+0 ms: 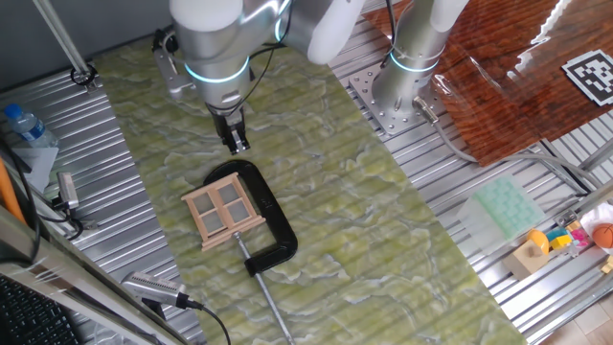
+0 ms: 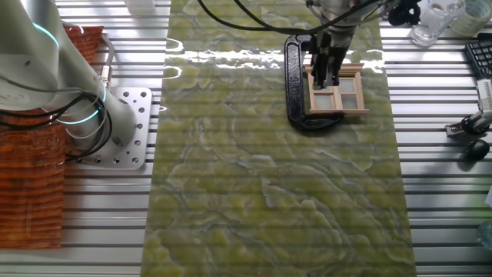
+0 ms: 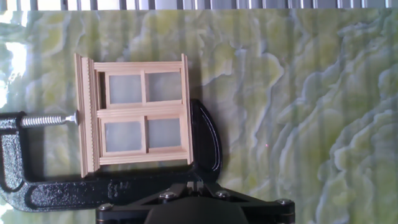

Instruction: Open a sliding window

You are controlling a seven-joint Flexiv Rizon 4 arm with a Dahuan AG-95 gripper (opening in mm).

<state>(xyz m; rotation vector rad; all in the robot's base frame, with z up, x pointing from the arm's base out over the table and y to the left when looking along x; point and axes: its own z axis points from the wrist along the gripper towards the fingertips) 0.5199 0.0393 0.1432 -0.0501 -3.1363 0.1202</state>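
Note:
The sliding window is a small tan wooden frame with four panes. It lies flat on the green marbled mat and is held in a black C-clamp. It also shows in the other fixed view and in the hand view, where its panes look closed. My gripper hangs above the mat just beyond the clamp's far bend, clear of the window. Its fingers are together and hold nothing. In the other fixed view the gripper overlaps the window's left side. In the hand view the fingertips sit at the bottom edge over the clamp.
A second arm's base stands on a plate at the mat's far right edge. A brown board lies beyond it. A water bottle and mounted cameras sit left of the mat. A green pad and toys sit right.

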